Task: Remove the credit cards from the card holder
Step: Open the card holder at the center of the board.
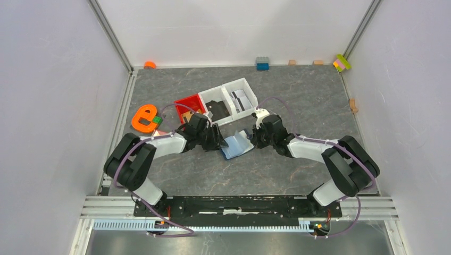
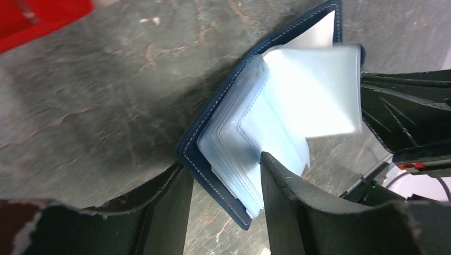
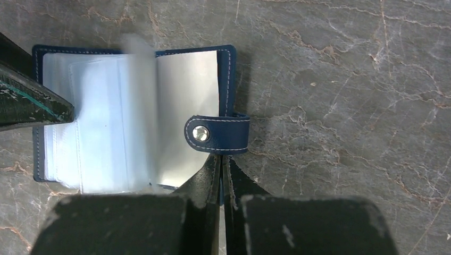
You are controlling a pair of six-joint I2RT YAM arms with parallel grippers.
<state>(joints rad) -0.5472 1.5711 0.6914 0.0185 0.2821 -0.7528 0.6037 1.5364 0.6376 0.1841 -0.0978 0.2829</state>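
We see the navy card holder (image 1: 237, 144) open mid-table (image 1: 298, 101), pale clear sleeves (image 2: 298, 90) fanned and snap strap (image 3: 218, 134) on its right. The left gripper (image 2: 223, 164) is part open at its left half; the right gripper (image 3: 222, 159) pinches the right cover edge.

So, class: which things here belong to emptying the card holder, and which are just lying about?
Job: card holder, held by right gripper; grey cards in the white bin.
Lying about: orange letter e, red bin, blue block, black item.
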